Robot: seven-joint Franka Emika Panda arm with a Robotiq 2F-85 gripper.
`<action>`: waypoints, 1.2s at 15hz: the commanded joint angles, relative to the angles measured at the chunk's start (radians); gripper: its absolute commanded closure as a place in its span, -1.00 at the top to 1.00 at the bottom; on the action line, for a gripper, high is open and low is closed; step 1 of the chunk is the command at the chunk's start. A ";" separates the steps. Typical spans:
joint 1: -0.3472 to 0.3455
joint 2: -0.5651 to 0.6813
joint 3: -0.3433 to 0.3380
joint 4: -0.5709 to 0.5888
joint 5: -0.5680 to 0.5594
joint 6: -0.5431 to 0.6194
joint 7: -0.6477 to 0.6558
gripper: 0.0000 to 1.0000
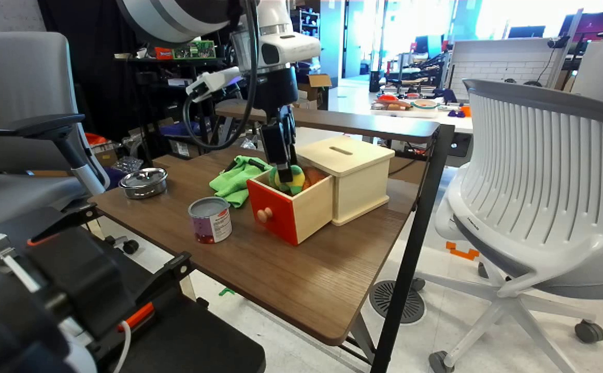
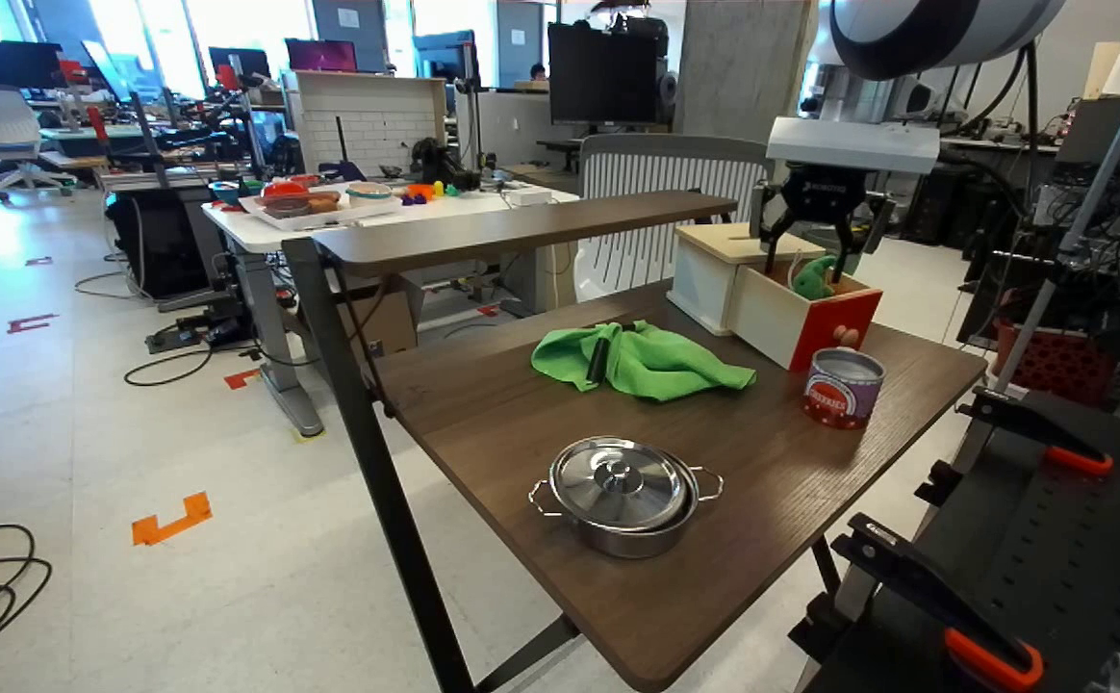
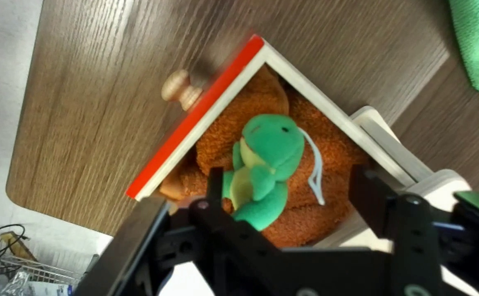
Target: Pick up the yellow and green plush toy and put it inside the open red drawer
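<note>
The yellow and green plush toy (image 3: 274, 156) lies on brown plush inside the open red drawer (image 3: 200, 113). It has a green head, a pale yellow belly and a thin white loop. The toy also shows in both exterior views (image 1: 296, 181) (image 2: 813, 279). The drawer's red front with a wooden knob faces outward (image 1: 273, 215) (image 2: 834, 332), pulled out of the pale wooden cabinet (image 1: 363, 166). My gripper (image 3: 287, 181) is open over the drawer, its fingers well apart. One finger is beside the toy's body; the other is beyond the white loop. Whether that finger touches the toy cannot be told.
A green cloth (image 1: 237, 181) with a black strap lies beside the drawer. A cherry can (image 1: 210, 220) stands in front of the drawer. A lidded steel pot (image 2: 623, 496) stands near the table edge. A raised shelf (image 2: 521, 231) runs along one side of the table (image 2: 714, 423).
</note>
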 commanded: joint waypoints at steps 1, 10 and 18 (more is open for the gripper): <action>0.020 -0.046 -0.006 -0.014 0.008 -0.021 0.003 1.00; -0.003 -0.324 0.073 -0.315 -0.044 -0.067 -0.331 1.00; -0.050 -0.307 0.062 -0.345 -0.185 -0.056 -0.476 1.00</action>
